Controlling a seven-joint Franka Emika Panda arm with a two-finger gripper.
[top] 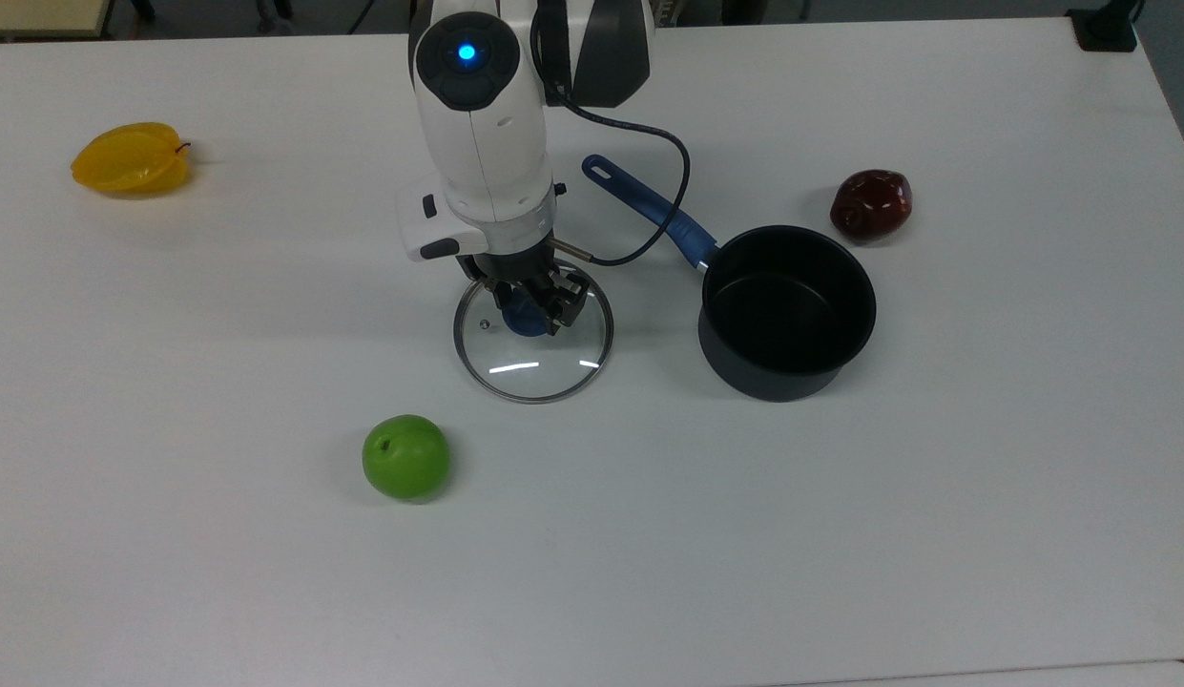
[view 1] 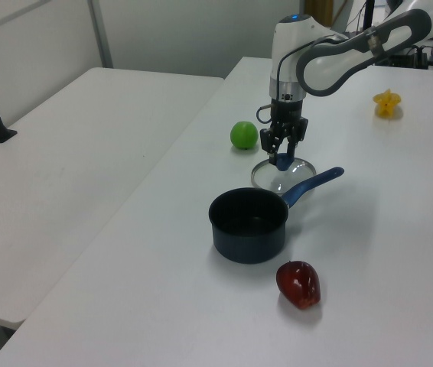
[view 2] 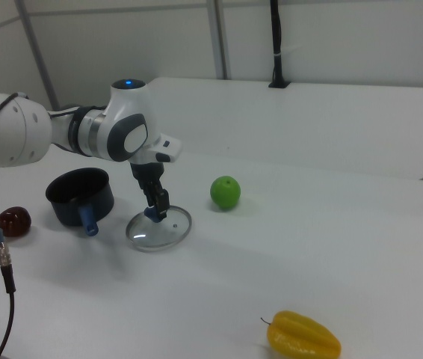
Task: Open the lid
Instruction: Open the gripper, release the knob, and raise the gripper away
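The lid point(top: 539, 367), a clear glass disc with a metal rim and a blue knob, sits level and low over the white table point(top: 840, 534), left of the saucepan in the top view. My gripper point(top: 528, 313) points straight down, shut on the knob. I cannot tell whether the rim touches the table. The dark saucepan point(top: 787, 310) stands uncovered and empty, its blue handle point(top: 649, 205) pointing toward the arm. In the left view the gripper point(view 1: 281, 157) holds the lid point(view 1: 276, 177) just behind the saucepan point(view 1: 249, 222). The right view shows the gripper point(view 2: 155, 215) above the lid point(view 2: 155, 233).
A green apple point(top: 405, 456) lies near the lid, toward the top view's bottom. A yellow star fruit point(top: 131, 158) rests at the top view's far left. A dark red fruit point(top: 871, 204) sits beside the saucepan. A black cable point(top: 663, 181) loops over the handle.
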